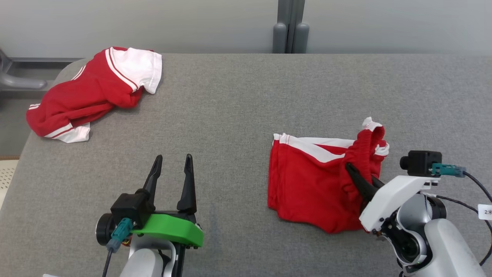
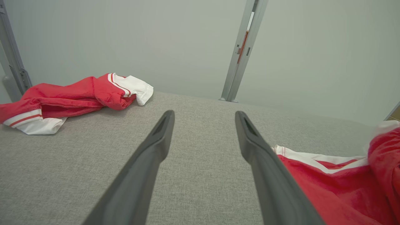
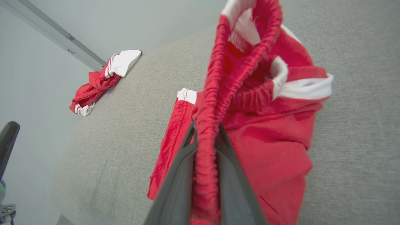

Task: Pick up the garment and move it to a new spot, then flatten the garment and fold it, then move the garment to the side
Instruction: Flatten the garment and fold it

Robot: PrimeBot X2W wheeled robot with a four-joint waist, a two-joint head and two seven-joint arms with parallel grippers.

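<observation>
My right gripper (image 1: 359, 177) is pinched almost shut on the red shorts (image 1: 307, 181). My two dark fingers (image 3: 178, 175) squeeze the puffy, stretchy waistband (image 3: 215, 93) between them. The band runs up past my fingertips and opens into a loop above them. The rest of the shorts lies on the grey table (image 1: 238, 115), under these fingers and just to their left. A white stripe runs along the far edge of the shorts. Inside the waistband loop there is a white bit of cloth. I cannot tell if it is a label, and it is too blurry to read. My left gripper (image 1: 173, 158) is wide open and holds nothing. Its fingers point away from me over the grey cloth, and the shorts lie well off to their right. Far ahead of the left fingers, and to their left, the other red and white garment (image 1: 88, 96) lies all bunched up near the table's far corner. A small white tag (image 1: 485, 211) sits just to the right of my right wrist. It shows a "2" and then a mark too small to read.
</observation>
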